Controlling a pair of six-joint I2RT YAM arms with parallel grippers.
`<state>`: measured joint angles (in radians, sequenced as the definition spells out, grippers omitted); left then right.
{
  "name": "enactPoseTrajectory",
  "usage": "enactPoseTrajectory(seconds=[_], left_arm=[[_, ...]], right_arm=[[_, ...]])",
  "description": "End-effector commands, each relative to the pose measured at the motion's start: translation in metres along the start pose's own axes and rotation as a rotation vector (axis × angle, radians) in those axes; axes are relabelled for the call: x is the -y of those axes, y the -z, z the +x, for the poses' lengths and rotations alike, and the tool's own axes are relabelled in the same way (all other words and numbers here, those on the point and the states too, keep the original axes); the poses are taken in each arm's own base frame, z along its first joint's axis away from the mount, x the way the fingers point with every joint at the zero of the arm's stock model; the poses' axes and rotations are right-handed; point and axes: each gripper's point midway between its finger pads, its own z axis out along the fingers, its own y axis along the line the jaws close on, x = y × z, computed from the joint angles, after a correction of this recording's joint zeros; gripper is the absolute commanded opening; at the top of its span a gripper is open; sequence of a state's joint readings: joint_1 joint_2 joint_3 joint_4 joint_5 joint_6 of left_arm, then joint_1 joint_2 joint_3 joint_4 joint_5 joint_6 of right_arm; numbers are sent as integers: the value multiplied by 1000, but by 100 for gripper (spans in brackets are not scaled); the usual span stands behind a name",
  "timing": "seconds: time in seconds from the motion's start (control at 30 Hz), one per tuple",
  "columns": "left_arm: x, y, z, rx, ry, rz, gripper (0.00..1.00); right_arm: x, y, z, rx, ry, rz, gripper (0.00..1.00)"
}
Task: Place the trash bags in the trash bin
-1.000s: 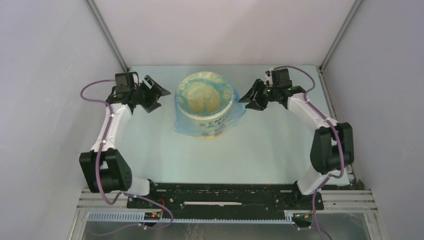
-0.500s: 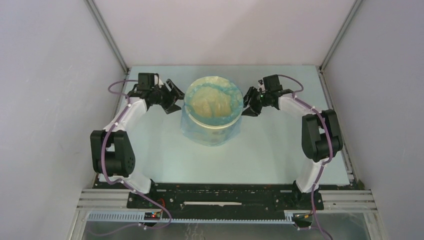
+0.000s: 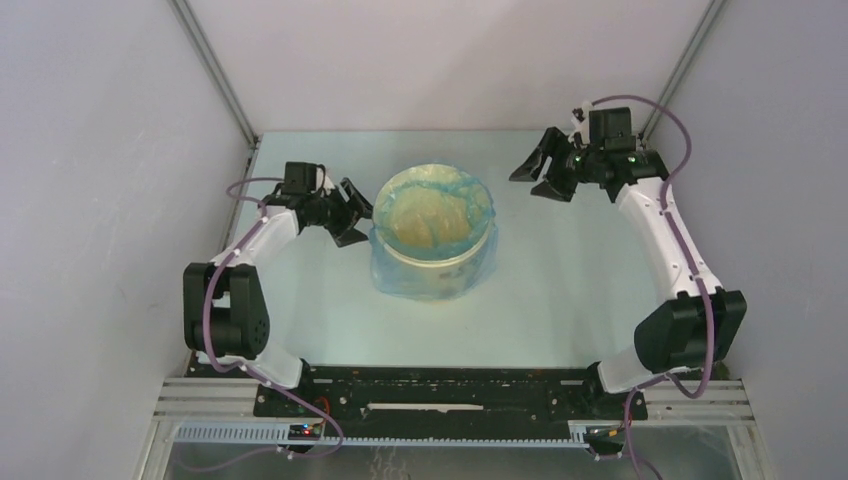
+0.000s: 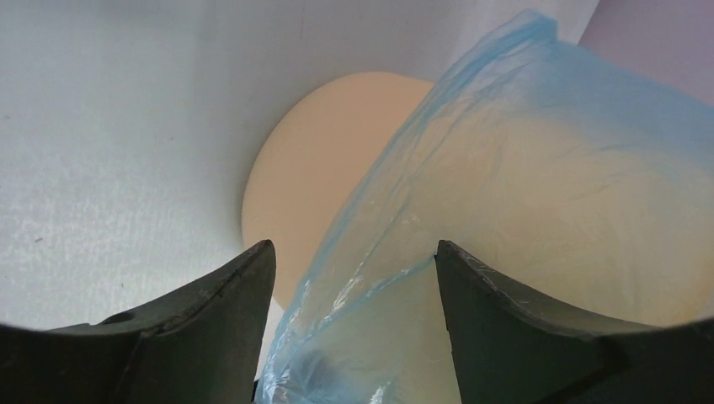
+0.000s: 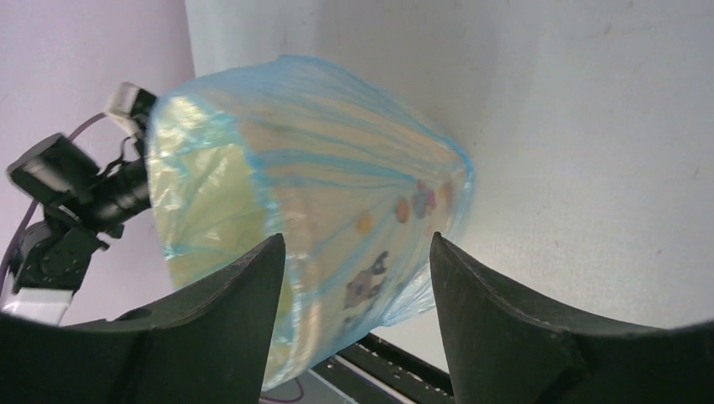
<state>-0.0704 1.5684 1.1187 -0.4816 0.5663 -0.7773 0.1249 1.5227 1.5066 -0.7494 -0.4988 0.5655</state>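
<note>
The bin stood about mid-table, a little toward the far side. The bag already lined it, its mouth folded over the rim and hanging as a loose blue skirt down the outer wall.

The left gripper sat just beside the bin's left wall. Its fingers were spread wide and gripped nothing, though the wrist view showed a fold of film lying between them. The right gripper hung well off to the far right, also wide open and empty, and faced the bin.

The step in hand looked like seating the liner. The left fingers should close on the film alone, low on the skirt, and not pinch the wall. The pull should then run straight down, since a sideways tug could slide or tip a bin that is probably light. The film is thin and slippery, so a firm pinch and a slow draw would suit it. The right arm might steady the far-right side or take up the matching slack there.

The table was a pale, matt sheet. Plain grey walls closed it in on the left, far and right sides, with metal posts in the far corners. A black rail carried the arm bases along the near edge.
</note>
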Motion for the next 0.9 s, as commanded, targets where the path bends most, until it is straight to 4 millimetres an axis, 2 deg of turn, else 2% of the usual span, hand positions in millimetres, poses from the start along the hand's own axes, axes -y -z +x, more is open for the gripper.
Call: enactPoseTrajectory(seconds=[0.0,0.07,0.13,0.2,0.27,0.37,0.43,0.47,0.67,0.87], left_arm=[[6,9,27,-48,-56,37,76],[4,13,25,-31,-69,21,77],[0,19,21,-10,-106,-15,77],[-6,28,15,23,-149,-78,80],[-9,38,9,52,-182,-124,82],[-13,51,2,86,-181,-149,86],[-13,58,0,106,-179,-139,97],[-13,61,0,114,-178,-136,99],[-19,71,6,122,-167,-140,100],[-23,79,22,120,-166,-128,100]], right_arm=[[-43,43,-7,90,202,24,73],[-73,46,0,93,302,0,75],[-98,39,20,57,397,-16,77],[-112,24,45,-1,493,-1,87],[-117,6,65,-43,571,59,89],[-113,-23,91,-101,670,142,89],[-109,-39,101,-114,721,187,89],[-107,-48,105,-121,740,196,87],[-82,-112,138,-153,812,247,82],[-44,-160,159,-137,790,286,82]])
